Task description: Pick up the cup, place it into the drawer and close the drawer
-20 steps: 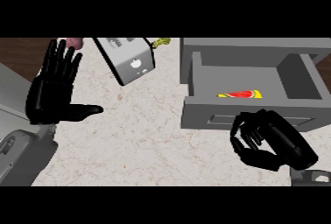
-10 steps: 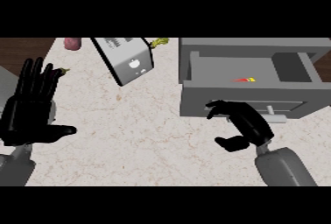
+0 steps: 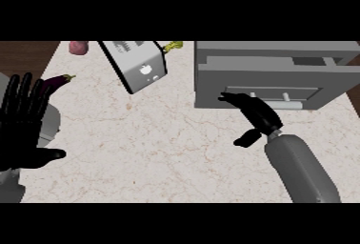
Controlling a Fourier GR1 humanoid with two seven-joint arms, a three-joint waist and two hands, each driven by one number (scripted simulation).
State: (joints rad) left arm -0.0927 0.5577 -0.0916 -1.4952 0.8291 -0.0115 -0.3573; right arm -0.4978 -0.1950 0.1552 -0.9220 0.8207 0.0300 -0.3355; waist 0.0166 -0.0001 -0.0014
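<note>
Right hand (image 3: 255, 110), fingers stretched flat, leans on the drawer (image 3: 271, 93) front beside its handle (image 3: 285, 97), cup out of sight, presumably inside, so best push squarely along the slide until flush, while the left hand (image 3: 25, 126) rests spread at the left edge.

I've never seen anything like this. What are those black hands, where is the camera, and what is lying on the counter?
The camera sits in a humanoid robot's head, looking steeply down at a marble counter. The two black hands are its own. The left hand rests open at the left edge, fingers up. The right hand, on a grey forearm, has straight fingers against the front of a grey drawer unit and holds nothing. Also on the counter: a tilted grey box, a purple eggplant, a pink item and something yellow. I cannot see a cup.
</note>
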